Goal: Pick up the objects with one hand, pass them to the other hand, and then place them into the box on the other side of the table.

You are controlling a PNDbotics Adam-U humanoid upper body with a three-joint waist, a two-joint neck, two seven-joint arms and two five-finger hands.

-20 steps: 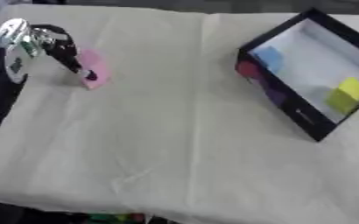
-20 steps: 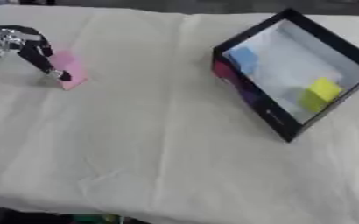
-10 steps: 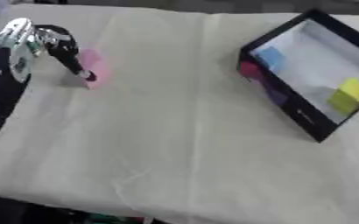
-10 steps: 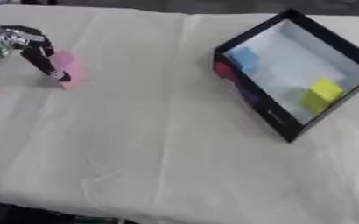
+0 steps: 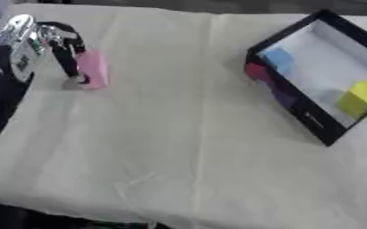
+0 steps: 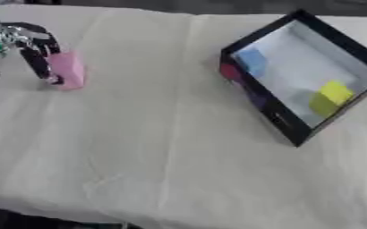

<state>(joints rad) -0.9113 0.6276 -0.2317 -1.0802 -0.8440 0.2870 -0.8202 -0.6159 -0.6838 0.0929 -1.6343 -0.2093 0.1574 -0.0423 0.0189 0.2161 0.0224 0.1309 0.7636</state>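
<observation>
A cream-coloured cloth [image 5: 179, 134] covers the whole desk, lying mostly flat with long shallow creases and a small pucker near the front edge.

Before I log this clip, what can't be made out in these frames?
- Left hand: whether it grips the pink block; the fingers blur against it in both views.
- Right hand: in neither view.
- Black box: far corner cut by the right edge, left eye view.
- Blue object and yellow object inside: shapes blurred.
</observation>
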